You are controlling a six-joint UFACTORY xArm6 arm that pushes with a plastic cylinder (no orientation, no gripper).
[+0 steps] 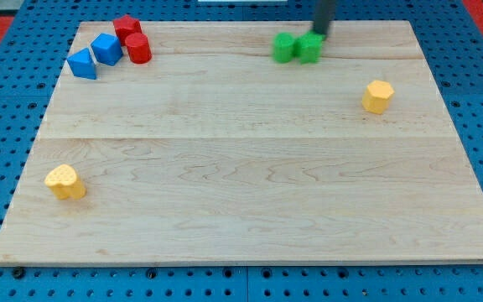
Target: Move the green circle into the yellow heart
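Observation:
Two green blocks sit side by side near the view's top, right of centre: the left one and the right one. The left one is the circle. My tip is at the upper right edge of the right green block, touching or nearly touching it. The yellow heart lies far away at the view's lower left.
A yellow hexagon block sits at the right. Two red blocks and two blue blocks cluster at the top left. The wooden board lies on a blue pegboard.

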